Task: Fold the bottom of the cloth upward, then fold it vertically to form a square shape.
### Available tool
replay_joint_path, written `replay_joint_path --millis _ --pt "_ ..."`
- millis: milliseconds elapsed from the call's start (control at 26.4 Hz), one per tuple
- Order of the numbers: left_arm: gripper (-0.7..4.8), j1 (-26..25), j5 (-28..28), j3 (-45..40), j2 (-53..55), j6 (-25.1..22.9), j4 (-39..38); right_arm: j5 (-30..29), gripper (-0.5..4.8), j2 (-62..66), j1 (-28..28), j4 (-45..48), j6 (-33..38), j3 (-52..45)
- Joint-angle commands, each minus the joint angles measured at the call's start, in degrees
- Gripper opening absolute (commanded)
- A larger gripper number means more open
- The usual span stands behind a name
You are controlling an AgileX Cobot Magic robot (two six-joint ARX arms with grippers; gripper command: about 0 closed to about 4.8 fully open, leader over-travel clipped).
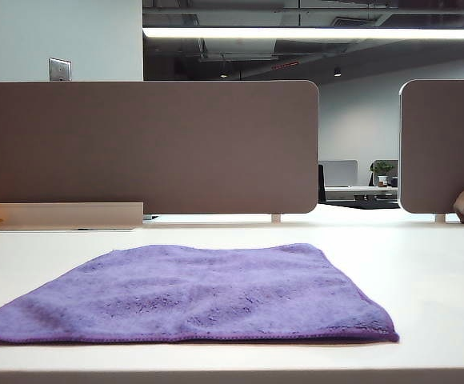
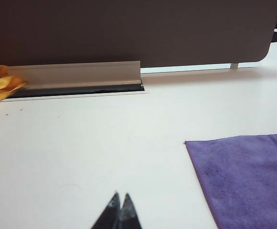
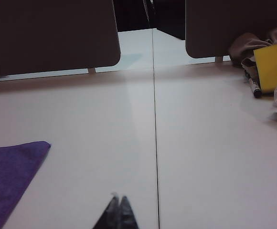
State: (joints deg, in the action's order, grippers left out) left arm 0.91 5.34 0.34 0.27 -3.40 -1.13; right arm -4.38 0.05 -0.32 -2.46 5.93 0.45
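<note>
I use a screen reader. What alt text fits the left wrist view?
A purple cloth lies flat on a white table, one corner showing. The left hand, shut and empty, hovers over bare table beside it. A dark partition stands behind.

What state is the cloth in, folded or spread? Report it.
Spread. The cloth lies flat in a single layer on the table, with all four edges out and no fold line or doubled layer showing. Neither tool touches it.

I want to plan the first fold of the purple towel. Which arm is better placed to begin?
Neither clearly; probably both together. The towel lies flat and centred. The left hand is shut beside its left edge, the right hand shut beside its right corner, both apart from it above bare table.
</note>
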Motion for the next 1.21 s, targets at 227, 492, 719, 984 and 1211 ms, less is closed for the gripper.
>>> replay_joint_path --millis 227,492,719,984,1211 --pt "-0.02 -0.07 -0.2 0.09 0.02 -0.24 -0.11 -0.24 0.04 0.07 0.02 0.98 0.04 -0.39" --pt "-0.03 -0.07 -0.15 1.57 0.02 11.65 0.44 -2.4 0.04 0.07 0.09 3.78 14.01 0.17" --pt "-0.04 -0.04 4.26 9.7 0.04 25.33 -2.38 -9.2 -0.02 0.07 0.07 5.2 38.77 5.03" --pt "-0.01 -0.04 28.24 19.43 0.04 27.04 -2.29 -28.48 0.45 0.07 0.09 13.55 45.79 9.79" --pt "-0.03 -0.09 32.59 24.33 0.09 32.22 -10.8 -37.38 -0.1 0.09 0.0 19.74 46.53 10.58"
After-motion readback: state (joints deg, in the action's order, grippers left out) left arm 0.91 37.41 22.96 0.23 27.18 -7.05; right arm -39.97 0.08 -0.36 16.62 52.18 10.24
